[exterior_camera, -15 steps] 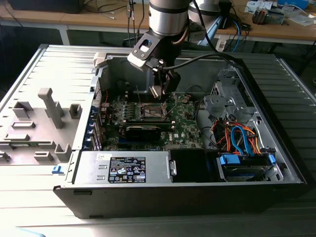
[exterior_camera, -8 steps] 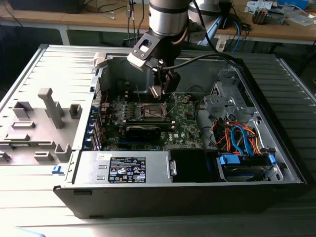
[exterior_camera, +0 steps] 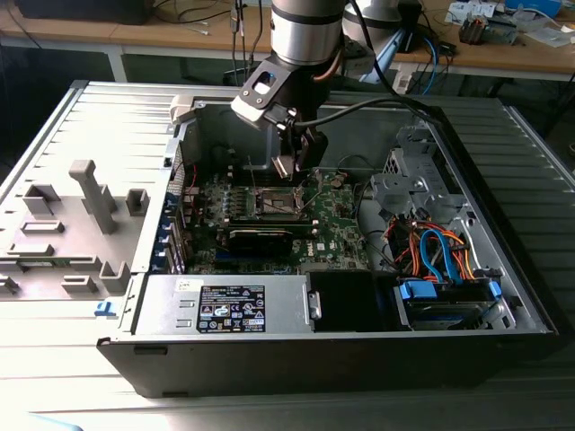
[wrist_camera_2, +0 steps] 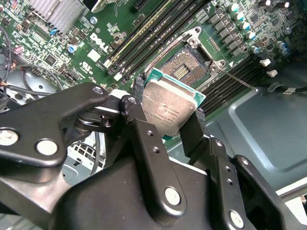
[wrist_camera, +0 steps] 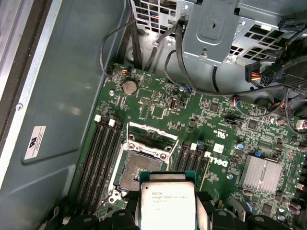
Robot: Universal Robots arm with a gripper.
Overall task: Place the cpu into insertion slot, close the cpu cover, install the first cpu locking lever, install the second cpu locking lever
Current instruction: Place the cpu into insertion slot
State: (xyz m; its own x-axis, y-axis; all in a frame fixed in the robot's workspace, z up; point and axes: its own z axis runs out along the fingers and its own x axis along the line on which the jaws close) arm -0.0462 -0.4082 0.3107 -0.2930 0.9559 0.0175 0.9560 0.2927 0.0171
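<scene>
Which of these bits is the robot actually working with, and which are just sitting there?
In the job:
- hand, shut on the cpu
- insertion slot, empty
- cpu cover, swung open

Just sitting there:
- power supply box
- blue and orange cables
- heatsink
- coin battery

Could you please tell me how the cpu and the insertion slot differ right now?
The cpu shows a silvery-grey face; the insertion slot has a dark centre. The cpu is gripped in the end effector above the green board; the insertion slot sits in that board, empty. Both are square.
</scene>
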